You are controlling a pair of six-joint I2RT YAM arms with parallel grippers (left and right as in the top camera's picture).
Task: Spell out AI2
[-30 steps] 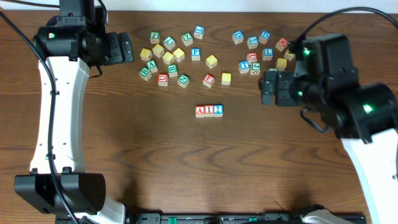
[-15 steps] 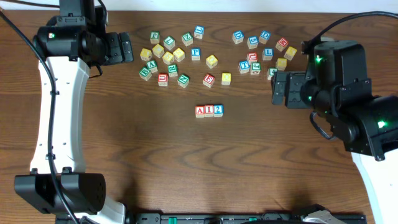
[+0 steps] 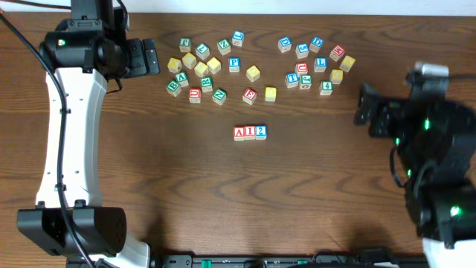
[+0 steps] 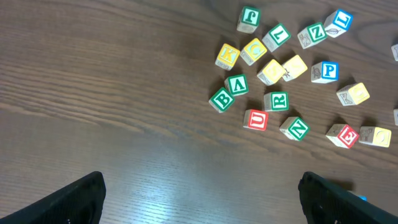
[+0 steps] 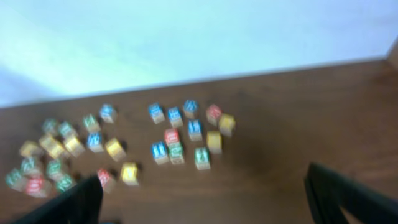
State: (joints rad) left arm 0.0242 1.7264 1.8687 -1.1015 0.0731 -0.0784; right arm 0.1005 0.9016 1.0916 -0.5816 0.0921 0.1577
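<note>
The red A cube point(image 3: 239, 132), red I cube point(image 3: 250, 132) and blue 2 cube point(image 3: 261, 132) sit touching in a row in the middle of the surface point(image 3: 223, 193), clear of the scattered cubes point(image 3: 253, 73) — AI2 looks spelled. Such small wooden cubes should be light, stiff and slightly slick, best pinched across two free opposite faces. The left fingers point(image 4: 74, 199) are spread and empty; the right fingers point(image 5: 348, 193) are spread too — both well apart from the row.
</note>
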